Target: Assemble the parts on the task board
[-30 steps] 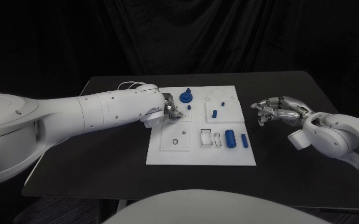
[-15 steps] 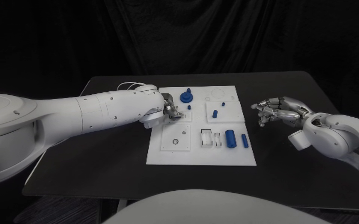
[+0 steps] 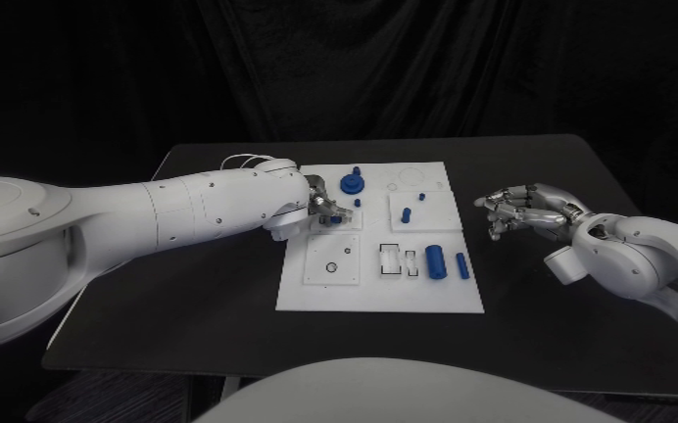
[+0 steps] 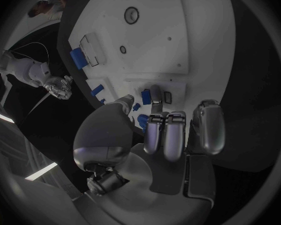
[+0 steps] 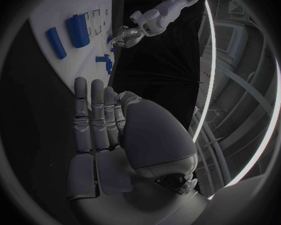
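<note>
Task board (image 3: 379,291) lies on black table (image 3: 184,296); left hand (image 3: 319,205) is empty beside a blue part (image 4: 136,106), right hand (image 3: 520,210) unclear

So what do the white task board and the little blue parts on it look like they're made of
Task board: looks like matte white plastic, flat with cut recesses and no glare, though painted metal can't be ruled out. Blue parts: probably moulded or printed plastic, with uniform solid colour and a soft sheen. Neither can be confirmed by look alone.
</note>
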Controlling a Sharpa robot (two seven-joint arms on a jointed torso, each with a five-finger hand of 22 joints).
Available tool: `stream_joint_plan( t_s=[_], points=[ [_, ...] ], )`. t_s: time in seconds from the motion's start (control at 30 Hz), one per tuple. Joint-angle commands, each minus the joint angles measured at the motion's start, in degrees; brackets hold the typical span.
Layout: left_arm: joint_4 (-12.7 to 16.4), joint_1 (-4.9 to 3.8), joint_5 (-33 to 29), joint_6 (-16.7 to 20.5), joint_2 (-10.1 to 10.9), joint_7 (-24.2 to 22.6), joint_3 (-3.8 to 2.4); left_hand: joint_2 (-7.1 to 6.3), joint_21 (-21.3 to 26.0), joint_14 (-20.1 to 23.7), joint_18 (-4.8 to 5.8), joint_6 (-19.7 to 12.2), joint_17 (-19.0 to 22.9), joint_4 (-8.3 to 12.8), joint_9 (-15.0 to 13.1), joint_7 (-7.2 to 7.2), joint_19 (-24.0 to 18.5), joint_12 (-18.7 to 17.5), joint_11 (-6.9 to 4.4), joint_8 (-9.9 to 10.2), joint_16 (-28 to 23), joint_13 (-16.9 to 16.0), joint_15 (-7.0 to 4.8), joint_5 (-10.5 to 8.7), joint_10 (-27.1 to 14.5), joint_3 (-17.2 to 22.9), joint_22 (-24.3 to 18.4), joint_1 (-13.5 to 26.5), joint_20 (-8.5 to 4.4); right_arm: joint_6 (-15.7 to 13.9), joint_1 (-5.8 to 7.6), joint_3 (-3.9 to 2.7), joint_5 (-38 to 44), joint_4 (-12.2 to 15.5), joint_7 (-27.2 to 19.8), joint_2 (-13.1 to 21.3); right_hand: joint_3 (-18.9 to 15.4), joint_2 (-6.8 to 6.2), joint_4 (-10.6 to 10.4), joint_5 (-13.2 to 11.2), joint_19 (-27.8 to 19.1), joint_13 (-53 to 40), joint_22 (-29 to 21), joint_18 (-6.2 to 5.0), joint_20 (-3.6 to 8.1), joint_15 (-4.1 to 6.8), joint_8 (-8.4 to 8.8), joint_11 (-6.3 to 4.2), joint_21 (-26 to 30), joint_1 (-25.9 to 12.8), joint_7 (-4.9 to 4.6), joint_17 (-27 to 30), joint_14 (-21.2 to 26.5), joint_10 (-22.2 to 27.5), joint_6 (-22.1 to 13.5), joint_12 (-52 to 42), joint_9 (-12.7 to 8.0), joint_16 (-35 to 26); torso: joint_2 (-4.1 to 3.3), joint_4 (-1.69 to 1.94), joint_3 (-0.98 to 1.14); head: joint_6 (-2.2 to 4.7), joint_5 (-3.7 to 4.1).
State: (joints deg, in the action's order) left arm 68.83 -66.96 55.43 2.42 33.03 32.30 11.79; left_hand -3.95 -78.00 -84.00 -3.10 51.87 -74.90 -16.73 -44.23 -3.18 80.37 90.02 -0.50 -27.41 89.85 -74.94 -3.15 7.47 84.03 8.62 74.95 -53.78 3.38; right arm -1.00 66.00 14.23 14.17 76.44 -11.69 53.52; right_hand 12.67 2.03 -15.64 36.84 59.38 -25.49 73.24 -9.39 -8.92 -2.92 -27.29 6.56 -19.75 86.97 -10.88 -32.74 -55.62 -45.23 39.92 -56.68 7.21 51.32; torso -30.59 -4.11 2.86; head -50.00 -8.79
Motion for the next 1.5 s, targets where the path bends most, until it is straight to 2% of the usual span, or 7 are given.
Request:
stream_joint_plan(
  t_s=[0.03,0.23,0.6,0.9,1.03,1.2,1.5],
  points=[
    [-0.38,0.46,-0.09,-1.19,-0.21,0.39,0.29,0.60,0.43,-6.00,-0.57,-0.28,-15.10,-0.05,1.77,-0.83,-0.34,-0.02,0.56,3.39,0.15,-15.06,0.48,-2.65,5.97,-3.02,8.55,1.62,0.35,0.86,-0.15,-0.04,0.05,0.05,0.94,0.08,0.44,-0.25,0.04,0.20,-0.37,0.07,0.06,-0.93,0.03,-0.03,-0.26,-0.13,-0.24,0.52,0.14,0.05,0.37,0.42,-0.35,-0.28,-0.09,0.21,0.01,0.01,0.00,0.00,0.08],
    [-1.01,0.52,-0.09,-1.32,-0.43,0.35,0.29,2.07,1.21,-6.00,-0.74,0.12,-15.10,-0.09,2.75,-1.23,-0.78,-0.02,0.93,5.52,0.15,-15.06,0.88,-3.83,5.97,-8.62,8.53,3.84,0.76,1.04,-0.16,-0.04,0.05,0.06,1.07,0.10,0.46,-0.35,0.07,0.31,-0.40,0.10,0.11,-0.93,0.03,-0.04,-0.29,-0.12,-0.28,0.55,0.12,0.09,0.38,0.44,-0.37,-0.30,-0.11,0.24,0.00,-0.04,0.01,0.00,0.06],
    [-1.63,0.71,-0.09,-0.70,-0.72,-0.09,0.29,3.68,1.54,-6.00,-0.81,0.67,-15.10,-0.09,3.07,-1.28,-0.95,-0.02,1.03,6.00,0.15,-15.06,1.01,-3.62,5.97,-11.09,8.60,4.23,0.92,1.34,-0.16,-0.04,0.05,0.07,1.17,0.04,0.48,-0.38,0.06,0.39,-0.41,0.12,0.14,-0.93,0.02,-0.04,-0.30,-0.11,-0.30,0.56,0.10,0.12,0.39,0.45,-0.38,-0.32,-0.12,0.25,-0.06,0.05,0.02,0.00,0.07],
    [-2.01,0.89,-0.09,-0.21,-1.02,-1.18,0.29,6.57,1.58,-6.00,-0.80,1.07,-15.10,-0.03,1.68,-0.97,-0.83,-0.02,0.82,3.95,0.15,-15.06,0.89,-1.95,5.97,-13.85,8.92,3.49,0.86,1.44,-0.16,-0.04,0.05,0.10,1.22,0.03,0.53,-0.41,0.06,0.54,-0.43,0.15,0.20,-0.92,0.02,-0.05,-0.32,-0.09,-0.34,0.57,0.09,0.17,0.41,0.46,-0.42,-0.35,-0.14,0.28,-0.04,0.02,0.00,0.00,-0.02],
    [-2.41,0.95,-0.09,0.03,-1.24,-1.48,0.29,7.23,1.60,-6.00,-0.79,1.18,-15.10,-0.04,1.07,-0.81,-0.78,-0.02,0.68,3.01,0.15,-15.06,0.78,-1.75,5.97,-14.81,9.02,3.19,0.78,1.47,-0.16,-0.04,0.05,0.12,1.23,0.02,0.53,-0.41,0.06,0.54,-0.43,0.15,0.20,-0.92,0.02,-0.05,-0.32,-0.09,-0.34,0.57,0.09,0.17,0.41,0.46,-0.42,-0.35,-0.14,0.28,-0.05,0.02,0.00,0.00,-0.08],
    [-3.20,1.02,-0.09,0.20,-1.59,-1.84,0.29,9.29,1.52,-6.00,-0.74,0.25,-15.10,-0.05,-0.32,-0.65,-0.56,-0.02,0.51,1.09,0.15,-15.06,0.59,-1.15,5.97,-16.98,9.30,3.43,0.58,1.48,-0.16,-0.04,0.06,0.14,1.28,0.07,0.57,-0.42,0.05,0.61,-0.45,0.17,0.23,-0.92,0.02,-0.06,-0.33,-0.09,-0.36,0.59,0.08,0.19,0.42,0.47,-0.44,-0.36,-0.15,0.30,-0.05,0.02,0.00,0.00,-0.05],
    [-3.58,1.09,-0.09,0.91,-1.91,-2.70,0.29,10.49,1.51,-6.00,-0.70,-1.03,-15.10,0.02,-1.31,-0.66,-0.41,-0.02,0.50,-0.33,0.15,-15.06,0.56,0.27,5.97,-18.55,9.51,2.41,0.52,1.52,-0.16,-0.04,0.06,0.15,1.33,0.07,0.57,-0.42,0.05,0.61,-0.45,0.17,0.23,-0.92,0.02,-0.06,-0.33,-0.09,-0.36,0.59,0.08,0.19,0.42,0.47,-0.44,-0.36,-0.15,0.30,-0.02,-0.01,-0.01,0.00,-0.16]
  ],
)
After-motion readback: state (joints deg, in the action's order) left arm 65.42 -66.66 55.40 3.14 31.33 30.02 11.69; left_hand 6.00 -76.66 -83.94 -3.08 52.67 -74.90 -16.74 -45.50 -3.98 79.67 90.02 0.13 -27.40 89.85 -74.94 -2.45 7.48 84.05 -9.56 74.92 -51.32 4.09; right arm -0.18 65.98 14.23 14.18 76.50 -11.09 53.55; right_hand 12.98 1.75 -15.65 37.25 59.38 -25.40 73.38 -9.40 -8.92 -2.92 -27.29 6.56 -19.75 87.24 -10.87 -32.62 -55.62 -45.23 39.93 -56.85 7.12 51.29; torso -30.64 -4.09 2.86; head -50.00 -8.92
